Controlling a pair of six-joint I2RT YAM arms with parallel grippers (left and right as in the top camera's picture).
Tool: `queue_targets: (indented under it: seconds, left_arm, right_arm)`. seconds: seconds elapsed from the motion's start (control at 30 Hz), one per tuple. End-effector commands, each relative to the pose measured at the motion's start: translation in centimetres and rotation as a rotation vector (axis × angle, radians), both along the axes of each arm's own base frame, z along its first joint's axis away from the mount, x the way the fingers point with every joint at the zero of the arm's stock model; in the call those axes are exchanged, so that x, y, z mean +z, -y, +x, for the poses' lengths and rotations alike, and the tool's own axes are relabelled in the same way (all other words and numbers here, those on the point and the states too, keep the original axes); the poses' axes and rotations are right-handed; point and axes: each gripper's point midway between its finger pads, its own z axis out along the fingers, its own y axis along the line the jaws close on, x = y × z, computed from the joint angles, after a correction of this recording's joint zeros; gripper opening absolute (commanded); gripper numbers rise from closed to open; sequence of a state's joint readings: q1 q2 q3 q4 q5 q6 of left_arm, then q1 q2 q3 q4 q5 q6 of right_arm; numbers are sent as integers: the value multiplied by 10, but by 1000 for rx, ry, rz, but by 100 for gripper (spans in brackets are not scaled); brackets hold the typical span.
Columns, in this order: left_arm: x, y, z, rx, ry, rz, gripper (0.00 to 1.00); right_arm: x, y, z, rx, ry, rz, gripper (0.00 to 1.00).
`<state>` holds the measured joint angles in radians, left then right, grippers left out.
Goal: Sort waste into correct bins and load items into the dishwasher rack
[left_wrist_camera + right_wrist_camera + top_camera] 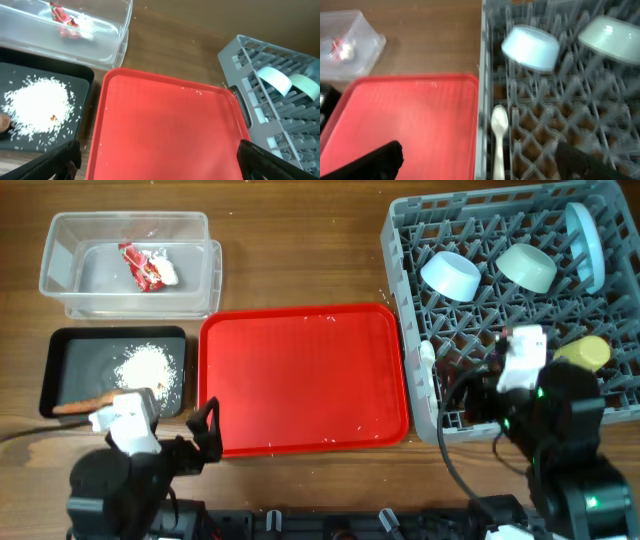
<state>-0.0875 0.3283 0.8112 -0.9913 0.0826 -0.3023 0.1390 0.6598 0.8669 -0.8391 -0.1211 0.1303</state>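
The crumpled red wrapper [146, 267] lies in the clear tub [70, 240]. White rice [147, 367] and the orange-brown carrot piece [82, 406] lie in the black tray [70, 342]. The grey rack [405, 240] holds the whitish-blue bowl [451, 274], mint bowl [528, 267], light-blue plate [585, 242], yellow cup [586, 352] and white spoon [498, 134]. My left gripper [157, 152] is open and empty over the red tray's near left edge. My right gripper [480, 157] is open and empty above the rack's left edge, over the spoon.
The large red tray [300, 375] lies between the bins and the rack, with a few rice grains on it. Bare wooden table [300, 240] shows behind it.
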Motion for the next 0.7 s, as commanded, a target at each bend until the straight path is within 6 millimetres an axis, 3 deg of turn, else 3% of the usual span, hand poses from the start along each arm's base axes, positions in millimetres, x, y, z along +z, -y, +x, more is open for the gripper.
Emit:
queue_targets:
  seconds: [0.0,0.17,0.4,0.53,0.67]
  left_arm:
    - [-14,-3,-10,22,-54,-7,100]
    - [-31,-4,-22,23,-139,1,100]
    - [-32,-4,-22,23,-143,1,100]
    - [-32,-4,-22,23,-143,1,100]
    - [-32,-4,-22,23,-143,1,100]
  right_arm:
    - [-12,6,-12,-20,-47,-19,100]
    - [-20,6,-11,-20,-89,-26,100]
    - [-25,5,-10,-20,-113,-29,100]
    - [-7,15,-16,-62,-10,-47,100]
    - [21,20,-7,-96,288,-11,100]
